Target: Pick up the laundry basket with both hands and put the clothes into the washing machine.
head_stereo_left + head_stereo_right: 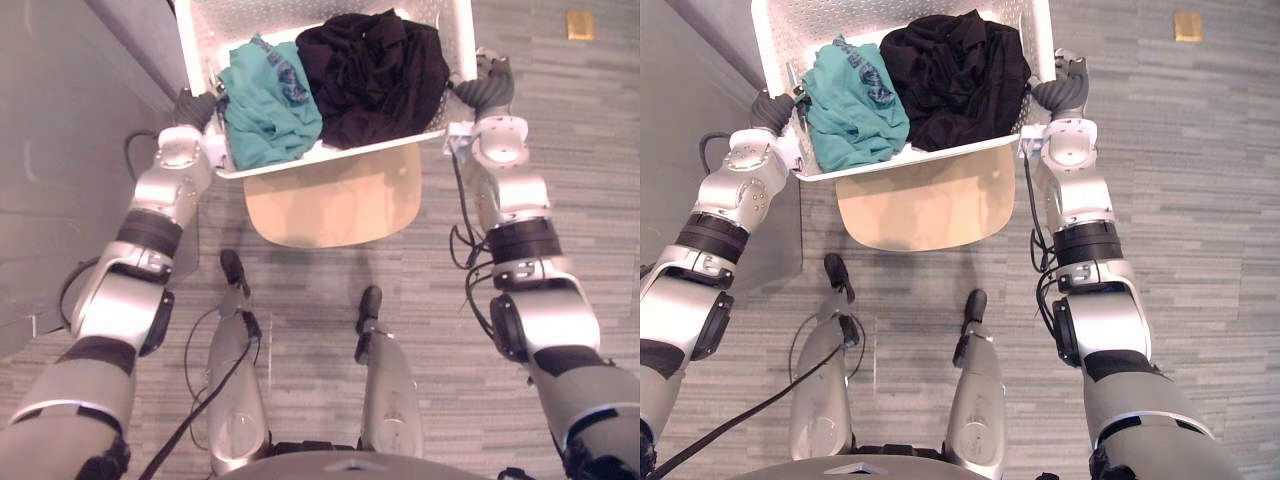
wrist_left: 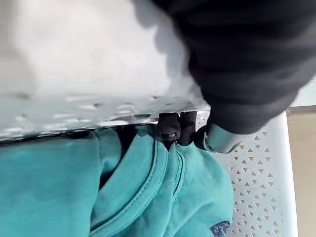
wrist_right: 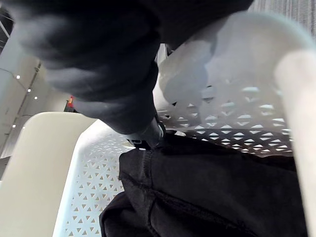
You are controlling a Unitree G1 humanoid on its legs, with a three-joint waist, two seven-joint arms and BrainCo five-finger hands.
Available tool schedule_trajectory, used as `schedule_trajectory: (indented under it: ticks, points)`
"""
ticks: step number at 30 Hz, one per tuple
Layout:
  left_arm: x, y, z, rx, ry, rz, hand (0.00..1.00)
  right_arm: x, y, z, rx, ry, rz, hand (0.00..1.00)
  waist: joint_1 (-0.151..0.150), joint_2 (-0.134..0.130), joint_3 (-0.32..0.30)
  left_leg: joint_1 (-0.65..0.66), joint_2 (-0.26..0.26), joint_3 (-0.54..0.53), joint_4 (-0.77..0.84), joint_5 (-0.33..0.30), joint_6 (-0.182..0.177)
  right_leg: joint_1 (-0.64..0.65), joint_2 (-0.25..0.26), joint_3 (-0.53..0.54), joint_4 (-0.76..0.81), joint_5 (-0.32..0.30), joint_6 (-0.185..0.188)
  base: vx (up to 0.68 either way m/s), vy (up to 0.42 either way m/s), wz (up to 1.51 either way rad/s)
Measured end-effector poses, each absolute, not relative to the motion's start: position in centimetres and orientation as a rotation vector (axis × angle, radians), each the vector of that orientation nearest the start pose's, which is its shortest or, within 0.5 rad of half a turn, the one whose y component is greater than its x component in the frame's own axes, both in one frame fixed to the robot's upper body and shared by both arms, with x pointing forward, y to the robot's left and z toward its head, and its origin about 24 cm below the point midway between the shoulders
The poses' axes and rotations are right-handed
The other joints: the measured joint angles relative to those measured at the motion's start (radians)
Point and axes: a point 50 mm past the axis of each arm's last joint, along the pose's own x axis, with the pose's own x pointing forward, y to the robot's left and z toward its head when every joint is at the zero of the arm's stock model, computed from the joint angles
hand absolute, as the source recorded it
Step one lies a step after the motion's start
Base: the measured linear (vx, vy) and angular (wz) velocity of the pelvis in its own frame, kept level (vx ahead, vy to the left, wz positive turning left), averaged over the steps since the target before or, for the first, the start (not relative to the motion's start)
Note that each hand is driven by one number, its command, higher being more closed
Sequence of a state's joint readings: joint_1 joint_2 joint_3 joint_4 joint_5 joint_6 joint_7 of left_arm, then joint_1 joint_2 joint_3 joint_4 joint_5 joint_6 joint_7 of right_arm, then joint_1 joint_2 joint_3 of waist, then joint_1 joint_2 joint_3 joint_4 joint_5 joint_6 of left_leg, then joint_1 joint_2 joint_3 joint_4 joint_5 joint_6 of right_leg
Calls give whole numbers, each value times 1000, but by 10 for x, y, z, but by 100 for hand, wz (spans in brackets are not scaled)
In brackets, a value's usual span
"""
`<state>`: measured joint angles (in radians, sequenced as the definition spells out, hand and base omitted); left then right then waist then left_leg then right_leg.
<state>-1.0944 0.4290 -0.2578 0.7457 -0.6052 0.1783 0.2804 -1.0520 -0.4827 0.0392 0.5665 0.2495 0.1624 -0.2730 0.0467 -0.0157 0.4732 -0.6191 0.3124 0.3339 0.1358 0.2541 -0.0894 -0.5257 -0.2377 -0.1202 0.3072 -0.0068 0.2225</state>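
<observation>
Left eye view: white perforated laundry basket [image 1: 215, 25] out in front, taken at both short ends, left robot hand [image 1: 192, 106] by the teal sweatshirt [image 1: 265, 105], right robot hand [image 1: 487, 90] by the black garment [image 1: 375, 75], the two clothes touching inside. Below the near rim, a tan rounded seat [image 1: 335, 205]; resting on it or lifted, cannot tell. Grey wall [image 1: 60, 120] close along the left arm, open plank floor [image 1: 570, 180] on the right. Right eye view: same layout, small tan square [image 1: 1187, 26] on the floor well beyond the basket. Left wrist view, far closer: dark fingertips [image 2: 169, 129] curled over the rim, gripping it, touching teal cloth. Right wrist view: one finger [image 3: 149, 134] hooked inside the rim, against the black cloth.
</observation>
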Motion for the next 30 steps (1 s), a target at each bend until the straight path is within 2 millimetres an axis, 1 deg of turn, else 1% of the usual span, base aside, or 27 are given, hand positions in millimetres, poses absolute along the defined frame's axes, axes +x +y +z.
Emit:
schedule_trajectory:
  ticks: [2, 4, 6, 9, 10, 12, 14, 17, 19, 20, 25, 27, 28, 29, 30]
  points:
    - [415, 169, 233, -25, -107, 124, 100, 396, -207, 273, -164, -344, -274, 100, -7, 1, 22, -13, 7, 1, 0, 1, -1, -14, 6, -1, 0, 0, 0, 4, -53, -7]
    - [417, 168, 243, -24, -123, 128, 100, 398, -209, 271, -167, -317, -283, 100, -2, 1, 22, -31, 12, 3, 1, 4, -3, -37, 9, -2, 6, 0, 0, 9, -53, -8]
    - [417, 169, 247, -21, -129, 134, 100, 402, -211, 267, -163, -287, -291, 100, -4, 1, 22, -45, 15, 6, 15, 5, -4, -58, 9, -5, 26, 0, 0, 11, -54, -8]
    - [417, 177, 249, -13, -128, 158, 100, 405, -204, 273, -171, -287, -271, 100, -10, 1, 22, -51, 19, 18, 27, 5, -3, -75, 7, -10, 45, -1, -1, -11, -39, -6]
    - [417, 177, 249, -16, -129, 160, 0, 405, -204, 274, -172, -286, -271, 0, -11, 1, 22, -54, 19, 18, 27, 5, -3, -79, 7, -10, 47, -1, -1, -43, -36, -3]
    - [417, 176, 261, -20, -158, 158, 0, 406, -203, 282, -169, -303, -272, 0, -11, 1, 22, -79, 19, 19, 32, 3, -1, -109, 0, -19, 64, -5, -8, -66, -34, 0]
    - [417, 177, 268, -18, -176, 161, 0, 406, -202, 286, -166, -312, -270, 0, -16, 1, 22, -95, 19, 18, 34, -1, -2, -124, 0, -20, 69, -2, -11, -72, -30, 2]
    - [416, 179, 279, -37, -207, 170, 0, 406, -201, 286, -168, -313, -264, 0, -18, 1, 22, -103, 19, 20, 36, 2, 0, -134, 0, -20, 72, 3, -17, -65, -37, 0]
    - [415, 185, 282, -36, -220, 192, 0, 407, -197, 284, -186, -310, -248, 0, -23, 1, 22, -104, 19, 21, 36, 4, 4, -136, 0, -20, 72, 4, -18, -31, -44, -1]
    - [414, 187, 283, -25, -223, 200, 0, 407, -197, 284, -189, -309, -235, 0, -24, 1, 22, -104, 19, 21, 36, 9, 10, -136, 0, -20, 73, 4, -18, -15, -58, 0]
    - [413, 196, 285, -24, -231, 225, 0, 406, -198, 283, -225, -319, -210, 0, -34, 1, 22, -102, 17, 24, 20, 19, 19, -138, -1, -21, 74, 4, -17, 4, -61, 1]
    - [412, 200, 280, -22, -225, 231, 0, 406, -201, 278, -246, -315, -188, 0, -34, 1, 22, -95, 17, 27, 17, 22, 19, -138, -2, -21, 82, 3, -17, 10, -67, 0]
    - [411, 202, 274, -15, -220, 234, 0, 405, -203, 271, -254, -307, -178, 0, -34, 1, 22, -85, 17, 29, 17, 22, 19, -137, -4, -21, 94, -1, -15, 9, -78, 0]
    - [410, 206, 265, -16, -209, 242, 0, 405, -205, 258, -267, -266, -156, 0, -31, 1, 22, -71, 16, 33, 13, 22, 18, -131, -6, -21, 104, -7, -17, 9, -83, 1]
    - [409, 208, 261, -21, -209, 245, 0, 404, -206, 249, -271, -244, -151, 0, -30, 1, 22, -61, 16, 35, 10, 23, 18, -126, -8, -21, 109, -13, -18, 18, -93, 4]
